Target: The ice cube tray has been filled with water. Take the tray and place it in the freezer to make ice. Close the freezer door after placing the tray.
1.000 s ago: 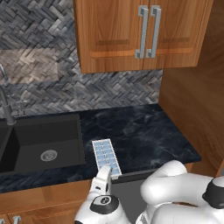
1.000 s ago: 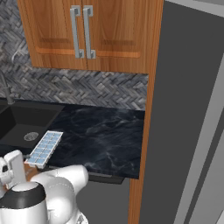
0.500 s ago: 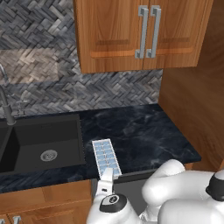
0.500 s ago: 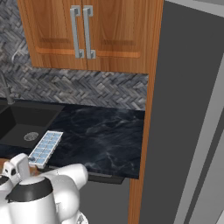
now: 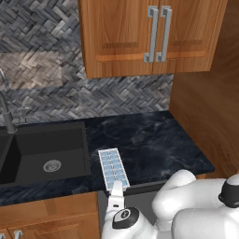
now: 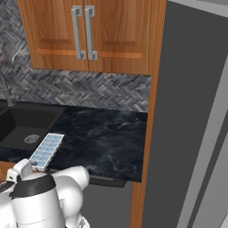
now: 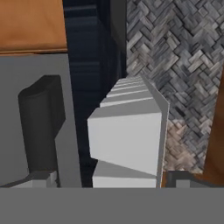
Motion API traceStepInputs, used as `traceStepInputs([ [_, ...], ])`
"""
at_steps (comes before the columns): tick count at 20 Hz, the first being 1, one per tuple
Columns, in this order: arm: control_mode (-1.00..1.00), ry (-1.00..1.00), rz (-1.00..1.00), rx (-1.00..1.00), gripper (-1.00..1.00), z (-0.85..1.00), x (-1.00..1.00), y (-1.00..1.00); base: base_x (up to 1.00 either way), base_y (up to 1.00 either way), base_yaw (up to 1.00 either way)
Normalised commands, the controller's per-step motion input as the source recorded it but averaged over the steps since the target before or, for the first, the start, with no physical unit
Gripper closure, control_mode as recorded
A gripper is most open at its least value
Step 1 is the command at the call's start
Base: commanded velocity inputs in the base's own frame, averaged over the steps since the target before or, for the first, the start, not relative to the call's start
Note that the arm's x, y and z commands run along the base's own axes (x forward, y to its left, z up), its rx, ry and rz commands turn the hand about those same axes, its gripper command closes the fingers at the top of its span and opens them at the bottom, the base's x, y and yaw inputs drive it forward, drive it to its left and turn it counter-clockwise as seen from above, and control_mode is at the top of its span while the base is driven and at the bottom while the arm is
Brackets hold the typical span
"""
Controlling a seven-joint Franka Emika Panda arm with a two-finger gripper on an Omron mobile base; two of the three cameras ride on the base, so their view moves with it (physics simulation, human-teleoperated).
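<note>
The ice cube tray lies on the black counter just right of the sink, its short end at the front edge, and pale blue water fills its cells. It also shows white and slanted as the tray. My gripper hangs open at the tray's near end, just off the counter's front edge, with one white finger pointing up at it. From the hand, the tray's white end stands between the jaws, and a dark fingertip is well clear of it. A tall grey steel face rises right of the counter; I cannot tell if it is the freezer or the freezer door.
A black sink with a faucet lies left of the tray. Wooden wall cabinets hang above a herringbone backsplash. A wooden panel bounds the counter on the right. A grey appliance front sits under the counter edge.
My hand has shifted a little to the right below the counter's front edge, nearer the tray's end. The tray has not moved and the jaws have stayed open.
</note>
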Motion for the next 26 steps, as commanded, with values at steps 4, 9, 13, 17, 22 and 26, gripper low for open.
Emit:
traceStepInputs([
  [4,-1.0,-0.03,0.04,-0.02,-1.0,0.0,0.02,0.13,0.0,0.0,0.0],
  [9,-1.0,0.0,0.01,0.0,-1.0,0.0,0.11,0.11,0.0,0.0,0.0],
  [13,-1.0,0.0,0.0,0.0,-1.0,0.0,0.24,0.07,0.0,0.0,0.0],
  [17,-1.0,0.0,0.0,0.0,-1.0,0.0,0.29,0.09,0.0,0.0,0.0],
  [22,-1.0,0.0,0.02,0.0,-1.0,-0.09,0.26,0.08,0.0,0.0,0.0],
  [26,-1.0,0.0,0.03,0.0,-1.0,-0.08,0.22,0.06,0.0,0.0,0.0],
])
